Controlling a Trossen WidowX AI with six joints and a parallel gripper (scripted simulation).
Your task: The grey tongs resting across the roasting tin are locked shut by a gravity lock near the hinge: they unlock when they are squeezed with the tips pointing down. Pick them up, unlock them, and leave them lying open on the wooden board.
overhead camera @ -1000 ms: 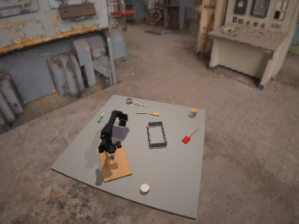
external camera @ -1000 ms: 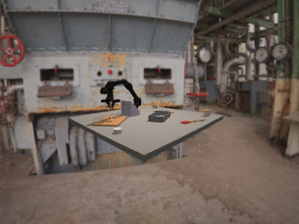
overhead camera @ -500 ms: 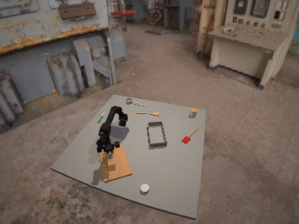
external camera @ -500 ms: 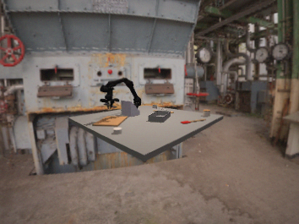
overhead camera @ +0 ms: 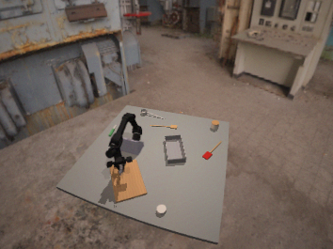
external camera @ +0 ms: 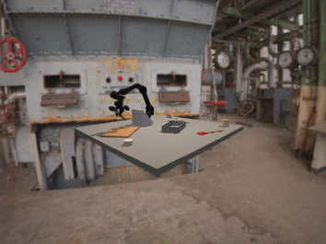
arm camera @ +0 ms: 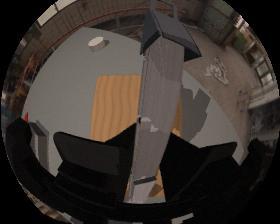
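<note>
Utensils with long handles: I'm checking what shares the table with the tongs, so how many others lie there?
3: a red spatula right of the roasting tin, a wooden spoon behind it, a metal whisk by the far edge. The arm may hide others.

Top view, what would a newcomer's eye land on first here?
The black arm's gripper, shut on the grey tongs, hangs over the wooden board near the table's left edge. Next, the grey roasting tin mid-table and the red spatula to its right.
</note>
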